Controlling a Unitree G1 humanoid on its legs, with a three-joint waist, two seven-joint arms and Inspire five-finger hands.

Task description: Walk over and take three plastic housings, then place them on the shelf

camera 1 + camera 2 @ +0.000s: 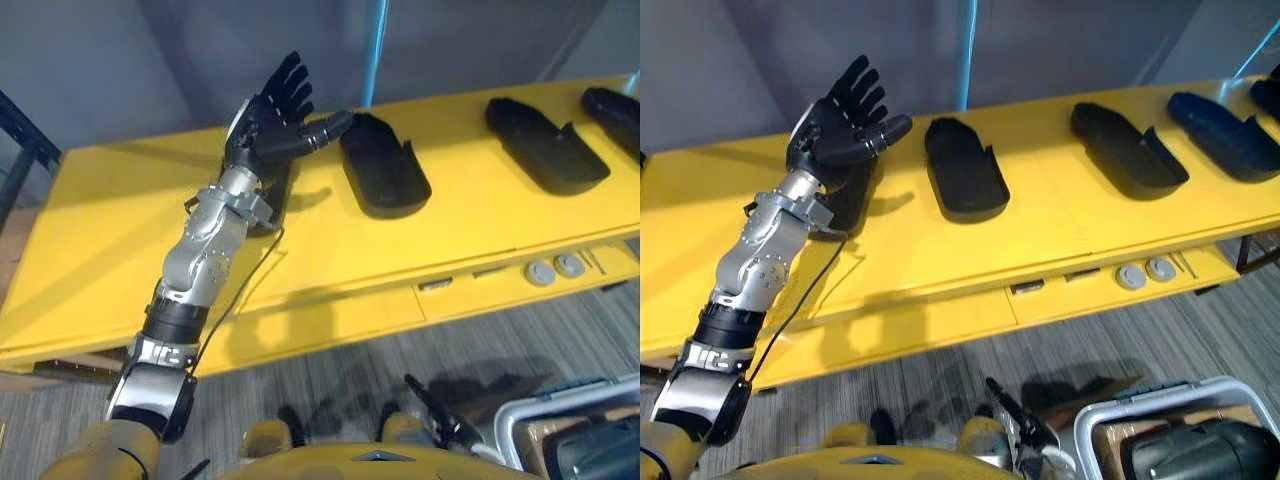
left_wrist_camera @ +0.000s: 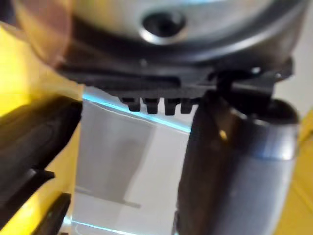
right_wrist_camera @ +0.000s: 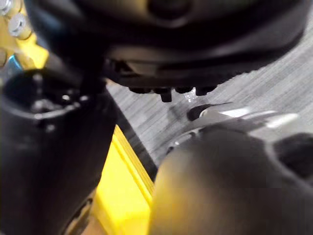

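Note:
Several black plastic housings lie in a row on the yellow table (image 1: 120, 230). My left hand (image 1: 268, 125) is raised over the leftmost housing (image 1: 278, 188), which my wrist partly hides. The hand is open, fingers straight and spread, holding nothing. Its thumb (image 2: 234, 161) points toward the second housing (image 1: 385, 165). Three more housings (image 1: 545, 145) (image 1: 615, 110) lie further right. My right hand (image 1: 435, 405) hangs low over the floor, in front of the table, with relaxed fingers and nothing in it.
A white bin (image 1: 1120, 415) with a dark object inside stands on the grey floor at the lower right. Two small round metal parts (image 1: 555, 268) rest on the table's lower front ledge. A grey wall runs behind the table.

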